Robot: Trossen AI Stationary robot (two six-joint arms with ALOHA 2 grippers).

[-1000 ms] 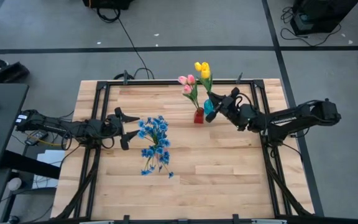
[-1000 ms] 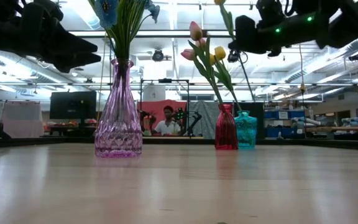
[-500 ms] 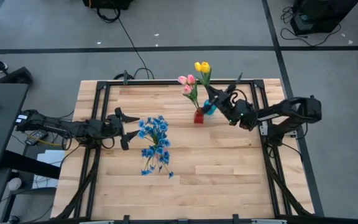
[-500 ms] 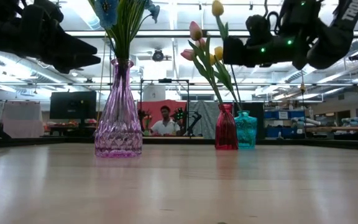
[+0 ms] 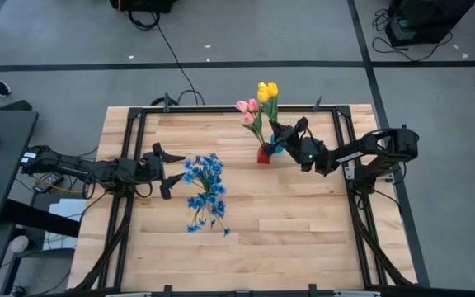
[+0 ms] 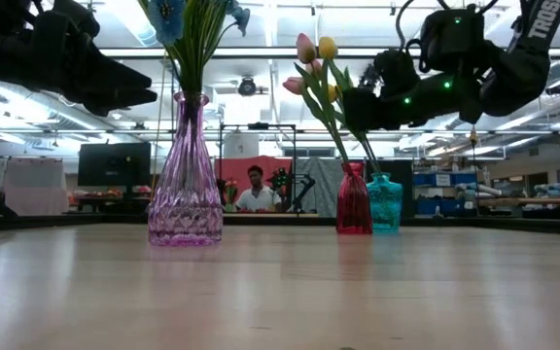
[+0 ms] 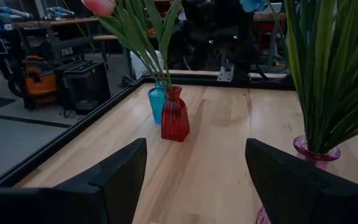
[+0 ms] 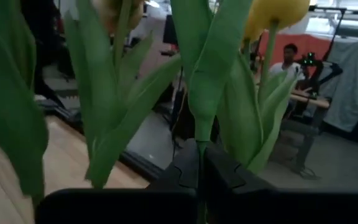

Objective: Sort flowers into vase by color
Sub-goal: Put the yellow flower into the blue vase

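At the table's far edge I am seeing my right hand [image 5: 275,129] pinching a yellow tulip's stem [image 8: 199,149] over the teal vase [image 6: 384,203], left hand [image 5: 162,170] idling spread, sorting looking nearly done.

Two small vases [image 5: 264,153] stand touching near the table's [image 5: 303,239] far edge, right of its middle, with tulips [image 5: 251,108] in them. A larger vase [image 6: 185,175] of small-blossom sprigs [image 5: 204,180] stands left of the table's middle, well apart.
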